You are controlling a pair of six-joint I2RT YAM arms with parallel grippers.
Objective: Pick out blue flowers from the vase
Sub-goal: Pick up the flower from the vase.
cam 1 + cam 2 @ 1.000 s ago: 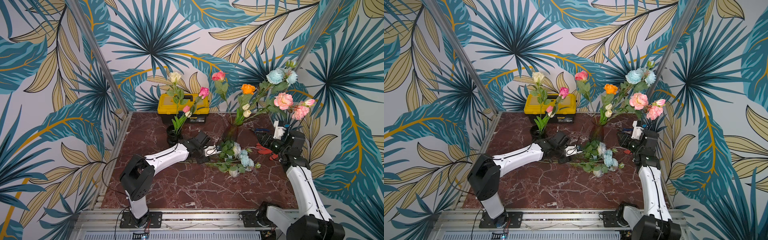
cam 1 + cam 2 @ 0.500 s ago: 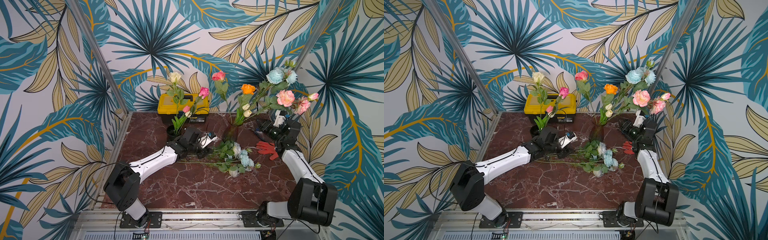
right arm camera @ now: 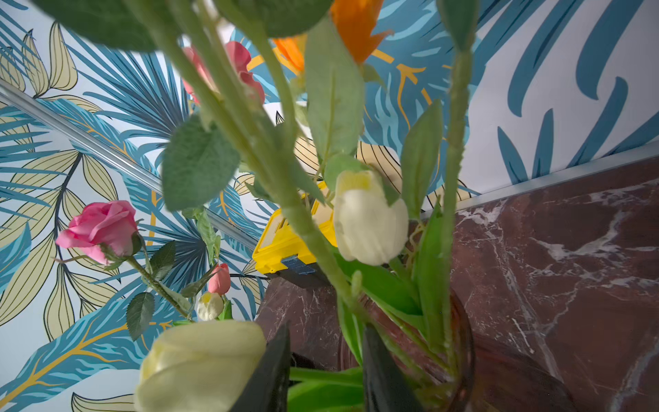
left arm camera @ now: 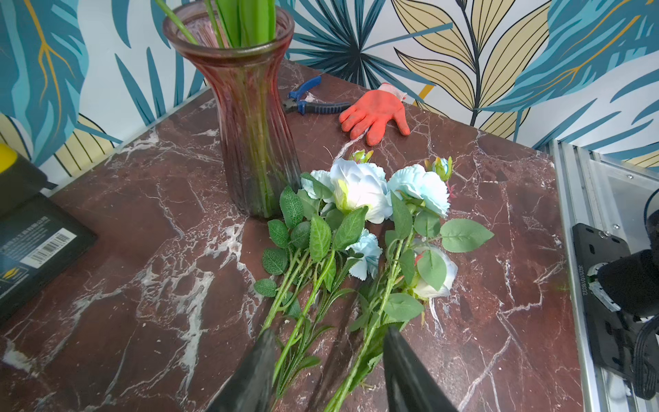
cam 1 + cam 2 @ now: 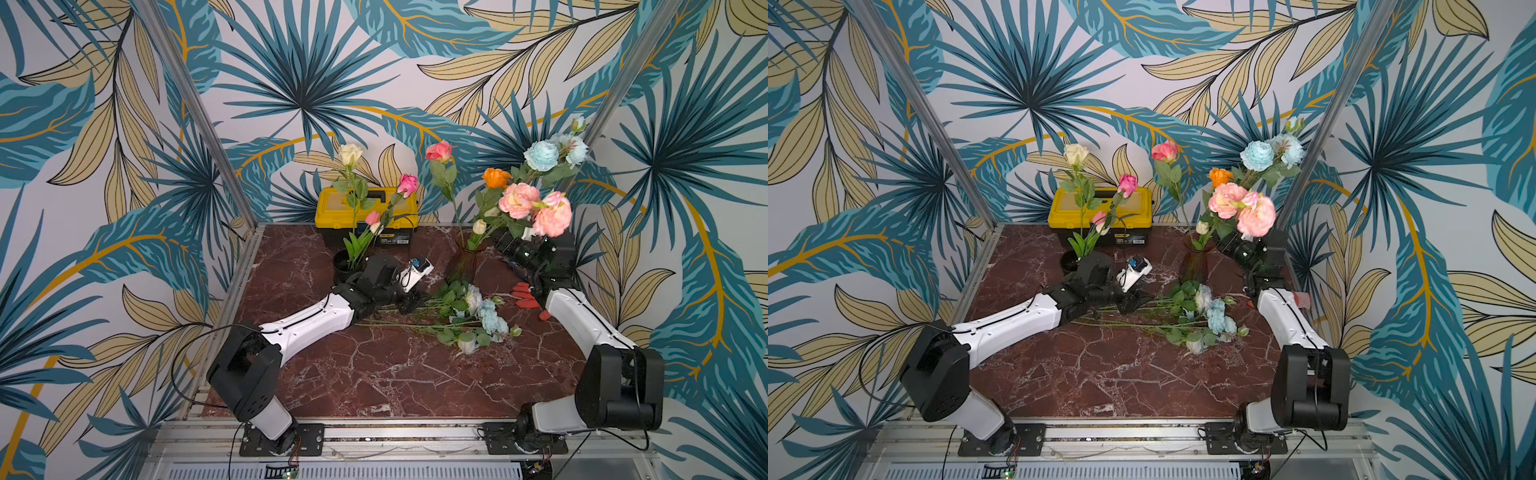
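A bunch of blue flowers (image 5: 487, 316) is seen lying flat on the marble table (image 5: 374, 374), just on the near side of the vase (image 5: 463, 266), with the blooms turned to the right and the long green stems run out to the left. The left gripper (image 4: 328, 330) is held low over those stems, left of the blooms. Its jaws are spread about halfway, and in the left wrist view several stems are seen passing through the gap between the two dark fingers (image 4: 256, 371). No stem is pinched, and whether the fingers touch the table cannot be told. The nearest leaves of the bunch are found just beyond the fingertips, while the blooms lie farther on, beside the vase's foot.

More blue blooms (image 5: 541, 154) are carried high on stems that lean out to the far right of the vase. The right gripper (image 3: 326, 328) is brought close to the vase's mouth from the right. Its jaws are parted by a narrow gap, across which green leaves are seen. Whether anything is gripped there cannot be told.
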